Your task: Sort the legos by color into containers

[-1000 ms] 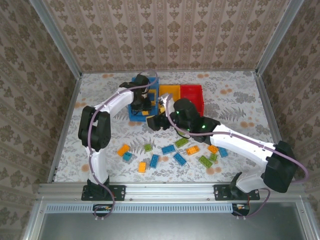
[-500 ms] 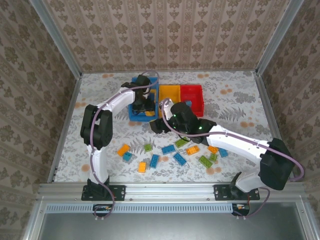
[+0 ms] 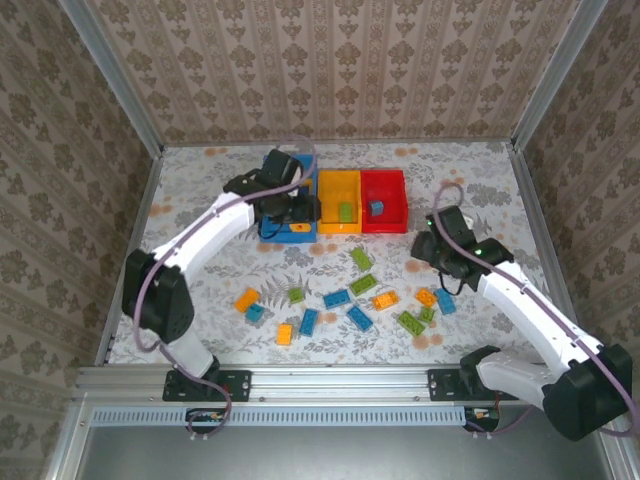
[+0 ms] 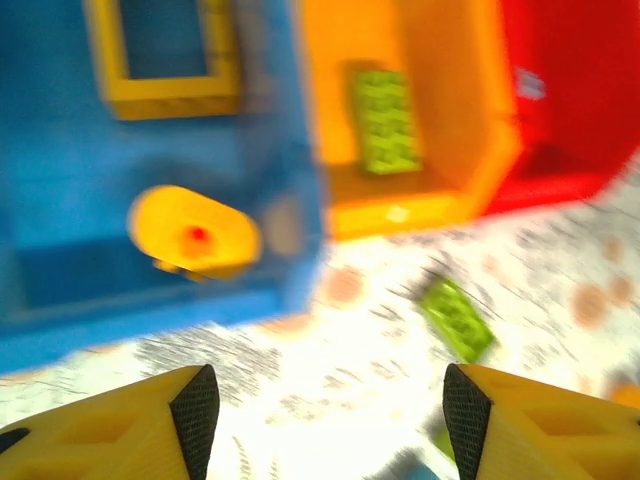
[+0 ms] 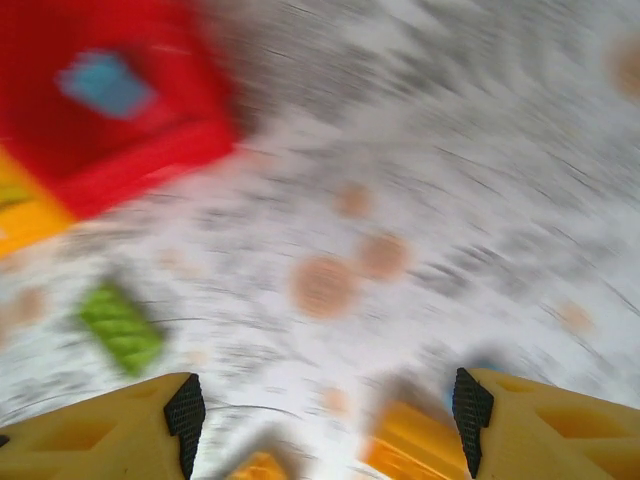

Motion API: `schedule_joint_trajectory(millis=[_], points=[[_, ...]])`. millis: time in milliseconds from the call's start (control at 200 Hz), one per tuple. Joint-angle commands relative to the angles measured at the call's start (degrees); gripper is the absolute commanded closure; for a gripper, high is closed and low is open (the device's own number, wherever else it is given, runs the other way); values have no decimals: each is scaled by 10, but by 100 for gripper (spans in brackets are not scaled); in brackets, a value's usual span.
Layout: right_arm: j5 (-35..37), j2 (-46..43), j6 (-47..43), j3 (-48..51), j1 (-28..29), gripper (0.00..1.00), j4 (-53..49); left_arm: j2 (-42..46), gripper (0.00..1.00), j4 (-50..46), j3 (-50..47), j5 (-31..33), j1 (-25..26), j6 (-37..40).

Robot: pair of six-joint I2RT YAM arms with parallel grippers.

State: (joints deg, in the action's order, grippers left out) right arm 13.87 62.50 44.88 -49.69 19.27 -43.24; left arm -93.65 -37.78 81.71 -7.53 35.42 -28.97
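Three bins stand in a row at the back: blue [image 3: 274, 230], orange-yellow [image 3: 340, 181] and red [image 3: 384, 178]. The blue bin [image 4: 60, 180] holds an orange square frame [image 4: 165, 90] and an orange brick [image 4: 195, 232]. A green brick [image 3: 346, 211] lies in the orange-yellow bin [image 4: 440, 150], and a blue brick [image 3: 377, 208] lies in the red bin [image 5: 150, 150]. Several orange, blue and green legos lie loose on the table, among them a green one [image 3: 360, 257]. My left gripper [image 3: 300, 212] hangs open at the blue bin's near edge. My right gripper [image 3: 422, 250] is open above the table, behind the rightmost loose legos.
The loose legos spread from an orange brick [image 3: 246, 298] on the left to a blue one [image 3: 445, 303] on the right. Metal frame rails [image 3: 130, 250] border the table. The right wrist view, blurred, has an orange brick [image 5: 430, 450] near the fingers.
My right arm swung away from the bins to the right side of the table, uncovering the orange-yellow bin. My left arm's elbow dropped toward the left, with its gripper still by the blue bin.
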Motion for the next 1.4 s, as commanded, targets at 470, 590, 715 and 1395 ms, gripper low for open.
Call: schedule_joint_trajectory(millis=[470, 590, 715, 1395], points=[[-84, 49, 136, 79, -25, 40, -204, 52, 45, 114, -107, -146, 117, 52], [-103, 89, 119, 85, -25, 40, -172, 50, 46, 119, -105, -145, 119, 48], [-100, 121, 97, 82, -40, 39, -152, 53, 46, 122, -109, -140, 119, 43], [-142, 265, -52, 30, -157, 46, -50, 41, 46, 152, -100, -151, 127, 19]])
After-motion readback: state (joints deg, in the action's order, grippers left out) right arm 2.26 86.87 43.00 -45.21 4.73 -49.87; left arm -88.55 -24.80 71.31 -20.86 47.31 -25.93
